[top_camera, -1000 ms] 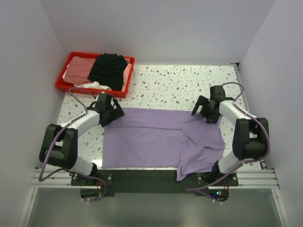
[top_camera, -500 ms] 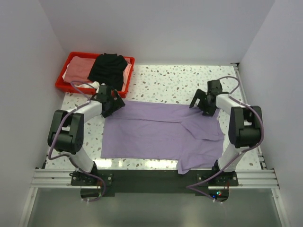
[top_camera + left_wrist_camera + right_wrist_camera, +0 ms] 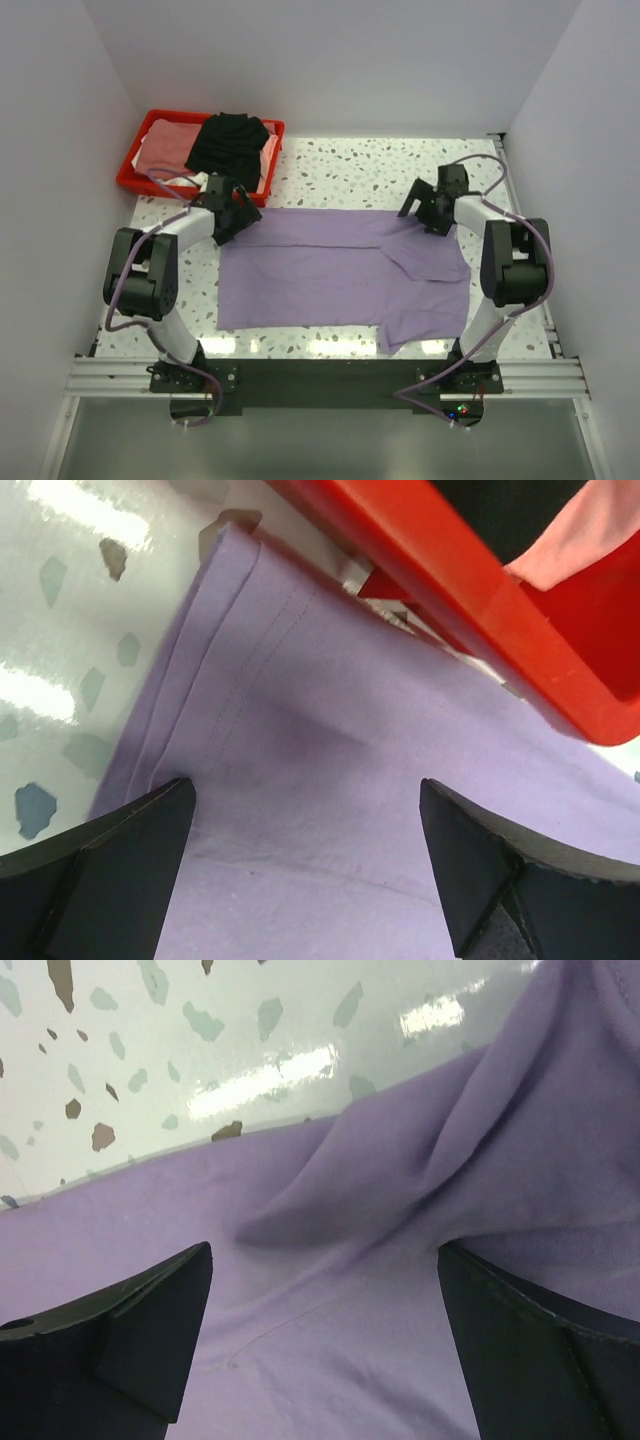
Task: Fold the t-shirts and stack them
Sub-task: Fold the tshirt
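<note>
Nearest the bases, shirt (image 3: pixel 340 275) lies spread on table (image 3: pixel 350 170), mid-table, purple, mostly flat; the near-right corner is rumpled and hangs a bit closer to the table's edge than the rest of the near hem, and a diagonal crease runs through the right half. Further out, both tools sit at the far edge of the shirt: left tool (image 3: pixel 234 214) at the far-left corner, right tool (image 3: pixel 426 210) at the far-right. Both have fingers spread wide with nothing gripped (wrist views show bare cloth between the tips). Likely step: grab the two far corners for a fold toward the near side. To do it well, each tool should drop straight down and pinch right at the hem, taking the doubled seam on the left and the raised ridge of cloth on the right, then lift together so the edge stays level. Risk: the bunched right side may drag and fold crooked; smooth it first. Farthest, at far left, red bin (image 3: pixel 130 155) holds a black garment (image 3: pixel 228 148) and pink ones (image 3: pixel 165 148); its near wall is just beside the left tool, so little room to swing there.
</note>
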You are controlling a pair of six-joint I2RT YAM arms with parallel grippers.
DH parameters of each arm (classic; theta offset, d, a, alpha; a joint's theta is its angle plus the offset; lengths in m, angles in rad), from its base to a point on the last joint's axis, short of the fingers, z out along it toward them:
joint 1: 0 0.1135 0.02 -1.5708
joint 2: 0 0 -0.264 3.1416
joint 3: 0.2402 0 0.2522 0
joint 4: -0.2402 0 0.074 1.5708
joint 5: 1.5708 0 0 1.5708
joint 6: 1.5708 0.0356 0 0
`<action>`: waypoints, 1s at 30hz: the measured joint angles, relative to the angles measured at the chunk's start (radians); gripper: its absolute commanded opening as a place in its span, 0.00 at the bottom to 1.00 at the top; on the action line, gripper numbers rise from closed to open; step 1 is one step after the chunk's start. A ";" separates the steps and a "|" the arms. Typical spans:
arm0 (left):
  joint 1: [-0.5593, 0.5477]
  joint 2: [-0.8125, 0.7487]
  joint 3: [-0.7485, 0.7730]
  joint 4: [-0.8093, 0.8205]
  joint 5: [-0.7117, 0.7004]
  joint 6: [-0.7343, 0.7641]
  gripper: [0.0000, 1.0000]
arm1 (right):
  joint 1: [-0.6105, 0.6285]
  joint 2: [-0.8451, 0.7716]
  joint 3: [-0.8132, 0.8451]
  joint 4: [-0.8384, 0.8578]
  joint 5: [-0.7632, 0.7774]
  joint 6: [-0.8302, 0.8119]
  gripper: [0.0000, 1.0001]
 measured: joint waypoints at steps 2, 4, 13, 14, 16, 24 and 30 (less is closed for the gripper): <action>0.000 -0.015 -0.001 -0.028 -0.003 -0.002 1.00 | 0.000 -0.037 -0.035 0.005 -0.002 0.007 0.99; 0.000 -0.051 -0.005 -0.073 -0.014 -0.004 1.00 | 0.000 -0.085 -0.060 -0.010 0.004 0.007 0.99; -0.177 -0.455 -0.136 -0.243 -0.124 -0.090 1.00 | 0.000 -0.380 -0.076 -0.093 0.084 -0.009 0.99; -0.218 -0.489 -0.164 -0.249 -0.124 -0.113 1.00 | 0.000 -0.416 -0.089 -0.095 0.094 -0.008 0.99; -0.329 -0.549 -0.241 -0.269 -0.117 -0.177 1.00 | 0.000 -0.470 -0.117 -0.104 0.111 -0.009 0.99; -0.618 -0.573 -0.432 -0.432 -0.119 -0.487 1.00 | 0.000 -0.529 -0.180 -0.143 0.138 -0.025 0.99; -0.622 -0.656 -0.489 -0.453 -0.153 -0.642 0.98 | 0.000 -0.529 -0.193 -0.153 0.137 -0.034 0.99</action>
